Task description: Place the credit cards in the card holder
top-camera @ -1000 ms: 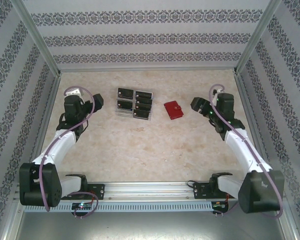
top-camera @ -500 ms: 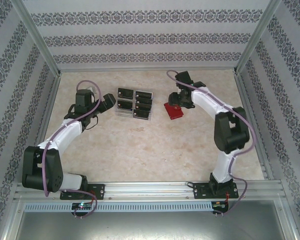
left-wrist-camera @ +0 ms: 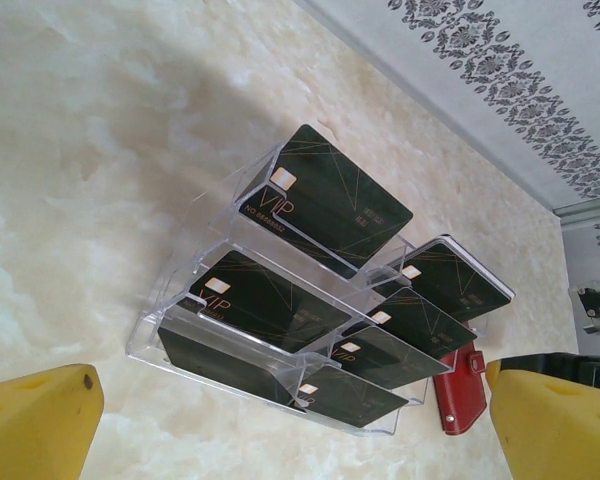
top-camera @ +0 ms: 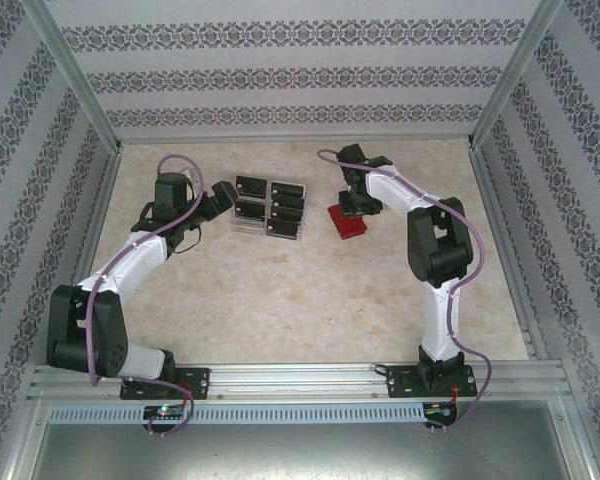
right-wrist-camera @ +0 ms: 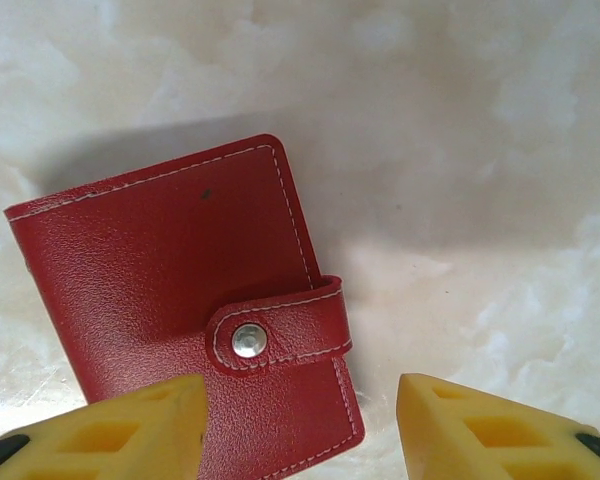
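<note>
while the small red leather card holder point(right-wrist-camera: 170, 270) lies shut on the pale marble bench point(right-wrist-camera: 460, 150), its snap tab point(right-wrist-camera: 280, 330) is buttoned on the edge nearest the gap of the right claw point(right-wrist-camera: 300, 430). that claw hangs right over it, its yellow fingers point(right-wrist-camera: 110, 430) partly spread and pinching nothing. the holder sits to the left of the frame, so one finger is over the red cover and the other is over bare bench. its long sides run from the top down to the lower right, a bit tilted. seen from above, the right claw point(top-camera: 352, 203) is the near one. the left claw point(top-camera: 220, 197), spread wide, is beside the black credit cards point(top-camera: 270, 210) standing in the clear plastic tray point(left-wrist-camera: 150, 335). i think the tab must be popped open first.
</note>
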Motion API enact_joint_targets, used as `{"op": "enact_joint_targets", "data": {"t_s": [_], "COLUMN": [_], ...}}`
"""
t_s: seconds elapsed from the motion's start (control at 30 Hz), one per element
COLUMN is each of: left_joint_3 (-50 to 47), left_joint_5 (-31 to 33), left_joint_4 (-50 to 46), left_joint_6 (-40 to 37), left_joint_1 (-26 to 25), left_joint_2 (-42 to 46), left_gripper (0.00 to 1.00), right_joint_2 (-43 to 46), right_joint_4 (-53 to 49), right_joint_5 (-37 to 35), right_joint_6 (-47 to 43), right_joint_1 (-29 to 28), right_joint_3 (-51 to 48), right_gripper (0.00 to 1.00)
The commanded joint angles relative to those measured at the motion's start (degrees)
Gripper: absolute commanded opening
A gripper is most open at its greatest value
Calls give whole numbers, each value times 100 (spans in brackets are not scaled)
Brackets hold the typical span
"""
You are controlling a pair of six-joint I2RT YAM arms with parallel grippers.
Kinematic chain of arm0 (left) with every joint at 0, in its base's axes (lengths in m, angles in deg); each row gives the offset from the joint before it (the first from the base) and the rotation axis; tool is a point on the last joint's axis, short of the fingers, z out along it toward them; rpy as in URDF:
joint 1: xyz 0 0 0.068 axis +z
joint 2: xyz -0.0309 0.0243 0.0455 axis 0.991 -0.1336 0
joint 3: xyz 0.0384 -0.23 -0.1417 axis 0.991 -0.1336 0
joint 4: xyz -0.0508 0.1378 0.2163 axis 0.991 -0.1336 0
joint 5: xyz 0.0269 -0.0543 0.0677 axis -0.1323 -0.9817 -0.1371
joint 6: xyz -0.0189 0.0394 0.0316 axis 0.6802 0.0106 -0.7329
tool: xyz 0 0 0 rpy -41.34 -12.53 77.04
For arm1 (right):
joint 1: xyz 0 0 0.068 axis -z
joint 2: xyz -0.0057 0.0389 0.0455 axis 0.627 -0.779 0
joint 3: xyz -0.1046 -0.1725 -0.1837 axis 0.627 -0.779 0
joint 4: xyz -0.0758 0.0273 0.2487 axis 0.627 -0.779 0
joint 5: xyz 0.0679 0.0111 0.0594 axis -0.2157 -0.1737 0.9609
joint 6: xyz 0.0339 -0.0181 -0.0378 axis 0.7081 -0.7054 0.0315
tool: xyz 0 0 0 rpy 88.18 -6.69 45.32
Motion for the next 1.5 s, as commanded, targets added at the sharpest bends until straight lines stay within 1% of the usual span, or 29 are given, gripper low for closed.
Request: {"op": "enact_joint_targets", "data": {"t_s": [0.0,0.3,0.43,0.73,0.83,0.87,0.97,1.03,1.27,1.47], "left_joint_3": [114,173,176,192,208,215,228,229,220,211], "left_joint_5": [-127,-170,-167,-174,-193,-195,-206,-214,-239,-237], "left_joint_4": [6,-46,-49,-81,-91,-85,-101,-91,-92,-84], "left_joint_6": [84,135,124,131,132,141,142,151,168,183], "left_joint_1": [-59,-62,-63,-60,-66,-67,-60,-66,-71,-69], "left_joint_2": [-124,-195,-202,-230,-243,-243,-250,-253,-270,-285], "left_gripper": [100,100,100,100,100,100,100,100,100,100], "right_joint_2": [-230,-462,-522,-519,-505,-508,-419,-314,-90,-16], "right_joint_4": [-227,-258,-271,-251,-237,-250,-211,-158,-109,-91], "right_joint_5": [-80,-58,-98,-93,-78,-69,-28,8,69,122], "right_joint_6": [-73,-60,-69,-113,-117,-113,-112,-82,-25,-5], "right_joint_1": [-75,-106,-97,-75,-75,-75,-99,-105,-144,-177], "right_joint_3": [297,487,479,366,300,278,192,119,104,151], "right_gripper": [51,49,47,26,22,22,32,35,38,45]}}
